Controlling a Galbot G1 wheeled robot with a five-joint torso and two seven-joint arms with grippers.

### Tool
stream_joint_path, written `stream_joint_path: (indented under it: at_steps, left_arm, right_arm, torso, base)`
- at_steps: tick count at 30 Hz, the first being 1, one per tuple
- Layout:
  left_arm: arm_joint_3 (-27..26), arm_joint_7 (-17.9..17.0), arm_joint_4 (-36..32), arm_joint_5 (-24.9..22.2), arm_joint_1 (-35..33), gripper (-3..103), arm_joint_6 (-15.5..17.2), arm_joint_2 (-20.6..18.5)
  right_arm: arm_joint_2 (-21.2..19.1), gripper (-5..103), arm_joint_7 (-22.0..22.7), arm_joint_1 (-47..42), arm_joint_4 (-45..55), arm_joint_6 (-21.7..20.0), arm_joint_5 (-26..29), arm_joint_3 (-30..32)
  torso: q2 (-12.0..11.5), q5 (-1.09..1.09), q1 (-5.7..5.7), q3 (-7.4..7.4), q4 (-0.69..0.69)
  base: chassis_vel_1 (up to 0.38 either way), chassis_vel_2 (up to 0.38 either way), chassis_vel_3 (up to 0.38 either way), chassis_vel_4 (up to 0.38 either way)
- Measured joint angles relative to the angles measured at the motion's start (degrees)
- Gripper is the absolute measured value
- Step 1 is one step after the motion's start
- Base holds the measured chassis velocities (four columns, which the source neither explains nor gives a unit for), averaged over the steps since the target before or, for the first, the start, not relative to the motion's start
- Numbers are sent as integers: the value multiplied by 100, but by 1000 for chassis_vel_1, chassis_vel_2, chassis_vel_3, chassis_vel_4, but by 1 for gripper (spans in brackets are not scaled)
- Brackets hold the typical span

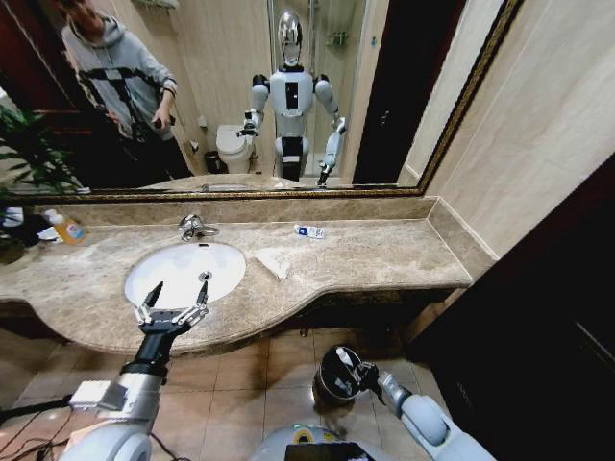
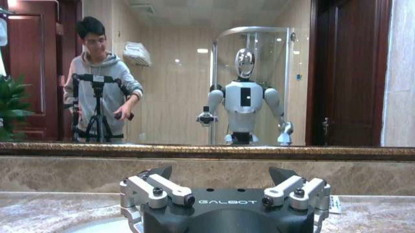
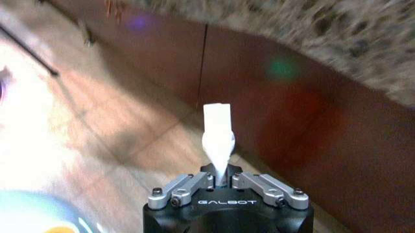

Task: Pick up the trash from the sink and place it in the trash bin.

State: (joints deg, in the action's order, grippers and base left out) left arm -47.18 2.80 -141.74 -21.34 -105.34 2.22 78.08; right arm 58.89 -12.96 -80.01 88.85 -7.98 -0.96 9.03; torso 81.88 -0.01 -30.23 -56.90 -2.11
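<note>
Right gripper [image 3: 220, 183] clamped on white tube [image 3: 218, 133], low beside trash bin [image 1: 336, 376], not yet dropped. Left gripper [image 1: 171, 309] spread wide, empty, at sink [image 1: 183, 269] front edge. Tissue [image 1: 273, 261], small packet [image 1: 309, 231] remain on desk [image 1: 384, 254].

The right pincer [image 1: 362, 373] covered part of the trash bin [image 1: 332, 379]; the floor [image 3: 97, 121] was blurred.

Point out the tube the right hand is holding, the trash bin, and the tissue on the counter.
tube [image 3: 217, 131]: right wrist view, on its white body above the hand.
trash bin [image 1: 327, 384]: head view, on its dark wall.
tissue [image 1: 274, 261]: head view, middle of the crumpled sheet.
</note>
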Motion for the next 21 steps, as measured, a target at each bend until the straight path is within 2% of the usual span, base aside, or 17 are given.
stream_joint_path:
  at_steps: [14, 21]
  left_arm:
    - [0, 0, 0, 0, 0, 100, 0, 0]
    - [0, 0, 0, 0, 0, 100, 0, 0]
  right_arm:
    - [434, 10, 22, 1121, -1398, 194, -502, -779]
    - [744, 10, -41, 1564, -2455, 601, -784, -810]
  torso:
    - [0, 1, 0, 0, 0]
    - [0, 0, 0, 0, 0]
  base:
    - [0, 0, 0, 0]
    - [0, 0, 0, 0]
